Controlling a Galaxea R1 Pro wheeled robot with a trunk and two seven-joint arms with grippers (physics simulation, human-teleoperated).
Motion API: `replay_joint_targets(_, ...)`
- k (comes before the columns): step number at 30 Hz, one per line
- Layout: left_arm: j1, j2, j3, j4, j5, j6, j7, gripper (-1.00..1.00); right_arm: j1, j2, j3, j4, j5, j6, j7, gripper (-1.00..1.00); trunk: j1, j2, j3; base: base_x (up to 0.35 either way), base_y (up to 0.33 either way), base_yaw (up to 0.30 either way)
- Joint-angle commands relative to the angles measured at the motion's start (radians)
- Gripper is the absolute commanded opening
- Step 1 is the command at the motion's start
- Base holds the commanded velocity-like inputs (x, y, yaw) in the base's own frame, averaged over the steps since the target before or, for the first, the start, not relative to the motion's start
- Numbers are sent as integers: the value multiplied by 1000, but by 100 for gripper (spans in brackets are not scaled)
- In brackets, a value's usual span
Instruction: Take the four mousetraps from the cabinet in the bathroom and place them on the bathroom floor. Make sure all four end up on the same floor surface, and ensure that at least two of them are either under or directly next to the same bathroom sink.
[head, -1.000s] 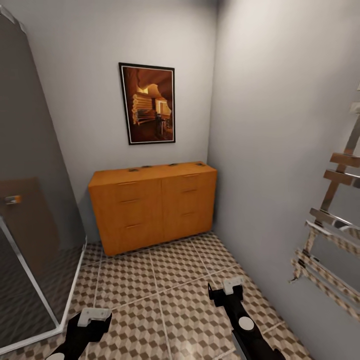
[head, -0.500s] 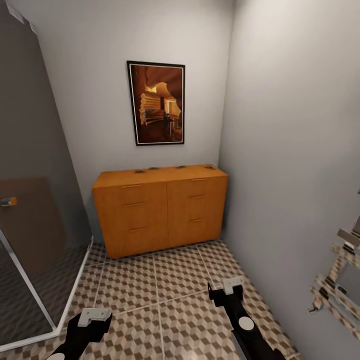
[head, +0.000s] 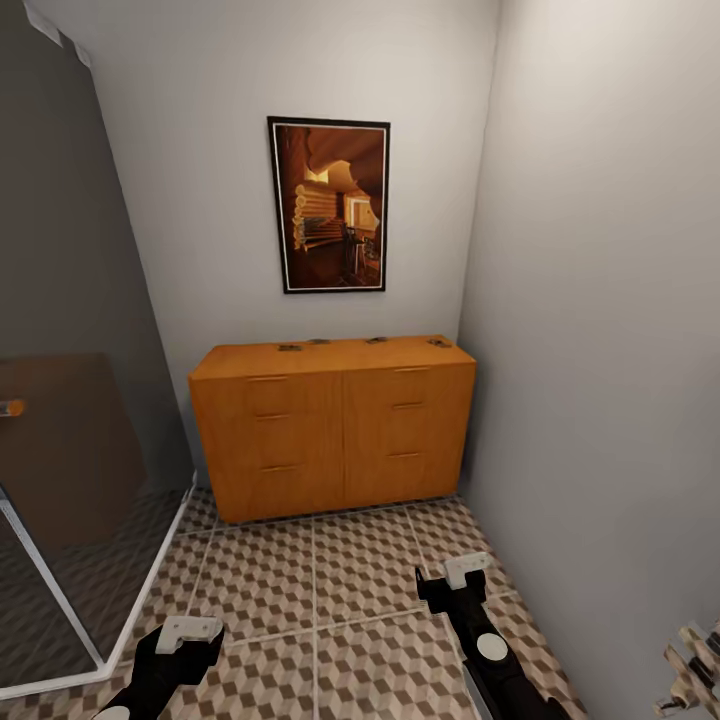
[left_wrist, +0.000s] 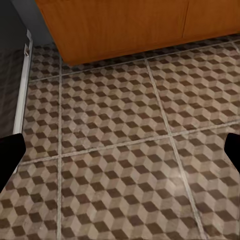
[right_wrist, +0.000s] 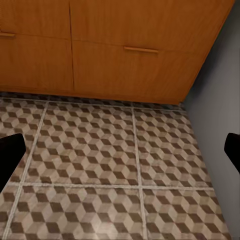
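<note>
While both arms hung low over the floor (head: 320, 590), the left pincer (head: 188, 632) and right pincer (head: 465, 572) were each spread wide and gripped nothing, dark fingertips (left_wrist: 10, 152) far apart at the edges of the wrist views. Ahead, against the back wall, stood the cabinet (head: 335, 430). 4 traps (head: 290, 347) lay in a row along its top, well apart. Above hung a picture (head: 330, 205).

Bare tiled floor (head: 330, 590) before cabinet (head: 335, 430)
</note>
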Motion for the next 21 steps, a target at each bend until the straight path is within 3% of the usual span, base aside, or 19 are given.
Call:
replay_joint_targets(1,0,0,0,-2,0,6,0,100,-1,0,2,0,10,2,-7,100,0,0,-1,248,-220,176)
replay_joint_targets(21,0,-1,0,6,0,6,0,100,-1,0,3,0,10,2,-7,100,0,0,-1,247,-220,28)
